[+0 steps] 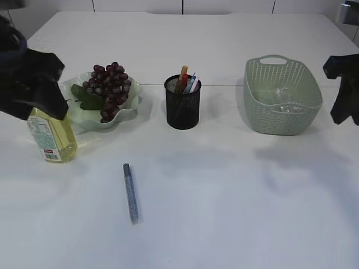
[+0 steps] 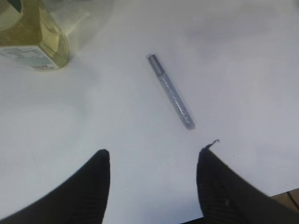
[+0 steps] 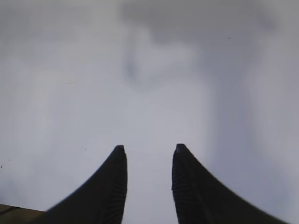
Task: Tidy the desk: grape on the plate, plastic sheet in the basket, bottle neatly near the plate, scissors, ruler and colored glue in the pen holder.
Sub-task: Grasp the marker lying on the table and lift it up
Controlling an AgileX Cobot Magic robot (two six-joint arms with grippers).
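1. The left gripper (image 2: 152, 156) hangs with its jaws spread and empty, above bare table (image 1: 235, 196) short of the glue stick (image 1: 130, 193).
2. The right gripper (image 3: 148, 149) is parted too, holding nothing, over clear tabletop.
3. The glue stick lies alone in open space toward the table's front.
4. The bottle (image 1: 51, 134) stands just beside the plate (image 1: 132, 106) of grapes (image 1: 110, 87).
5. The pen holder (image 1: 182, 103) and basket (image 1: 282, 98) stand well apart.

bottle (image 1: 52, 137) far L, touching plate (image 1: 132, 106) w/ grapes (image 1: 110, 88) on it | pen holder (image 1: 183, 103) centre | basket (image 1: 282, 95) R | glue pen (image 1: 130, 193) lower centre-L, before holder
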